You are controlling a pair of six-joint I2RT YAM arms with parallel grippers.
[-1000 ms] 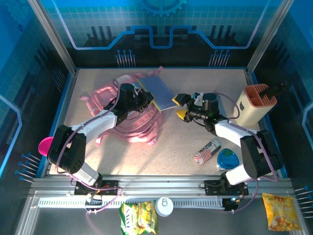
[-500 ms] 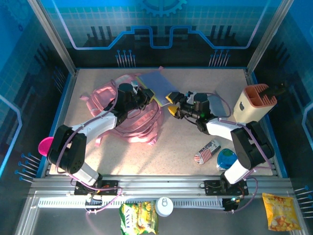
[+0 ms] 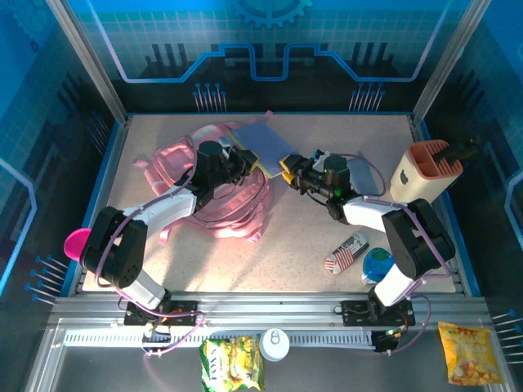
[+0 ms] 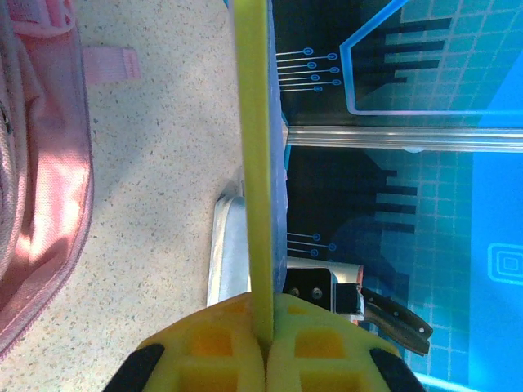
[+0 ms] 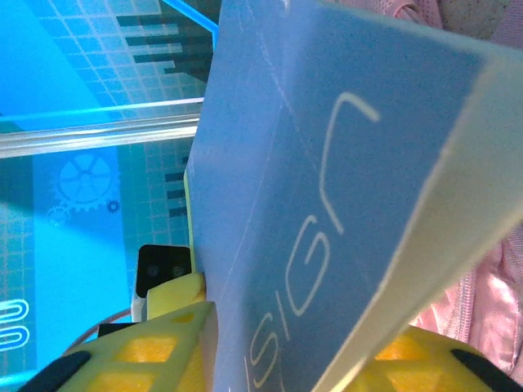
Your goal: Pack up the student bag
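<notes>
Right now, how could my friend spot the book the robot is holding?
Find the big pink student bag left of the table's middle. At its far right edge, the left gripper pinches a thin blue book. Unlike the soft pink bag, it is flat, blue-faced and yellow-edged.

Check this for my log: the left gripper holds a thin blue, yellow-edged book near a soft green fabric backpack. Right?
No: the top external view shows the soft fabric backpack is pink, not green. The left gripper does hold the thin blue, yellow-edged book near it.
</notes>
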